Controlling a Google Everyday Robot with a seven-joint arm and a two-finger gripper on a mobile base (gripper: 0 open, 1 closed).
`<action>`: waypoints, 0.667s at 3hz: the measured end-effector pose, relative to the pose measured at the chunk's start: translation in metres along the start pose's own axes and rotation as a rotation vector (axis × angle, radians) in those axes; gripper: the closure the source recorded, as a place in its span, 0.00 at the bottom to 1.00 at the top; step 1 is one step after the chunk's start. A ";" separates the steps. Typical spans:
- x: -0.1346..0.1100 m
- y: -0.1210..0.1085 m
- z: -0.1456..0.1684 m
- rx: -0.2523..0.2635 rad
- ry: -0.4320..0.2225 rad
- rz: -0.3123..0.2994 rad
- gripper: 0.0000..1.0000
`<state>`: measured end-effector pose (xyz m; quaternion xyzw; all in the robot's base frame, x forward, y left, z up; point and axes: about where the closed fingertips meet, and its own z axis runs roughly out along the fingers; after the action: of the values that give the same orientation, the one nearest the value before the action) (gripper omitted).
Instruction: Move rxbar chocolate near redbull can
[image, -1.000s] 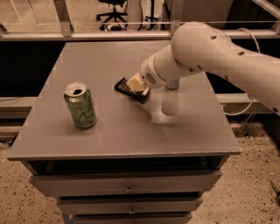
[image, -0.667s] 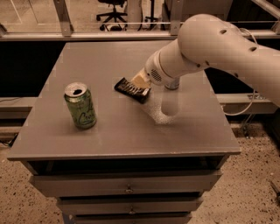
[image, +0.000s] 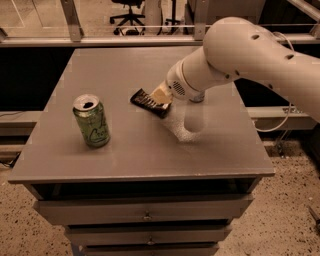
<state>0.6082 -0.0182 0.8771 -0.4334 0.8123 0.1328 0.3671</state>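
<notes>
Arm's large upper link shifted slightly toward right edge of table (image: 125, 160) since earlier frame; rxbar chocolate (image: 148, 103) and both cans unmoved. Gripper (image: 163, 95) sits low at bar's right end, touching it; whether it grips bar cannot be told. Bar lies flat near table centre. Redbull can (image: 194, 119) upright just beside bar, toward right edge, top hidden behind arm. Green can (image: 92, 121) upright near left edge, well apart.
</notes>
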 end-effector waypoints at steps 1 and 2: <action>0.002 0.001 0.007 -0.002 -0.001 0.019 0.30; 0.001 0.002 0.012 -0.003 -0.006 0.029 0.08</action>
<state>0.6112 -0.0115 0.8678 -0.4218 0.8171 0.1407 0.3669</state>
